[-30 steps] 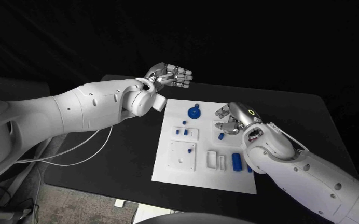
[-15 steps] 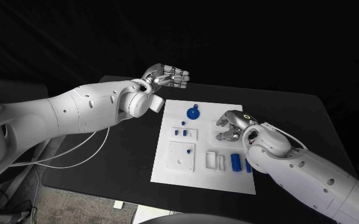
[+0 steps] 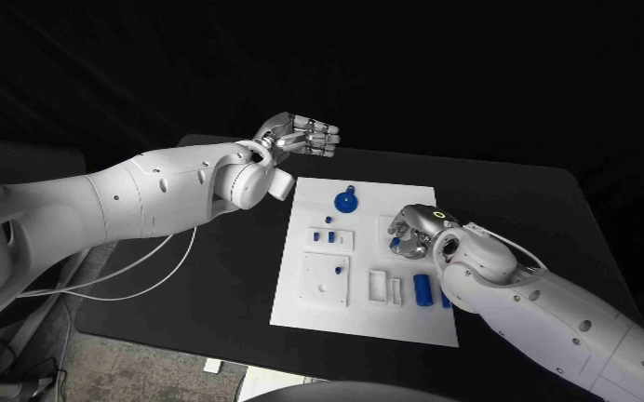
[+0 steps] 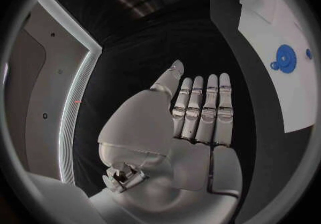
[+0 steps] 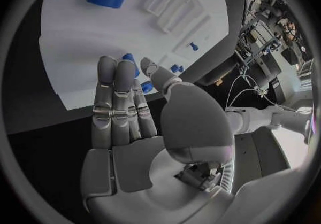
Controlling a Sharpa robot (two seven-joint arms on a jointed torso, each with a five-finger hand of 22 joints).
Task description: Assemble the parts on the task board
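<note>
Two hands noted. Left hand (image 3: 303, 135) is raised beyond the desk (image 3: 228, 262), fingers together, empty. Task board (image 3: 360, 314) lies mid-desk. Right hand (image 3: 416, 232) is reaching around a small blue part (image 5: 128, 58) on it; a slip risks dropping it.

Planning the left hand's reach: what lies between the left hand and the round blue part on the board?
In the head view, only bare black table and white board separate the left hand from the round blue part.
</note>
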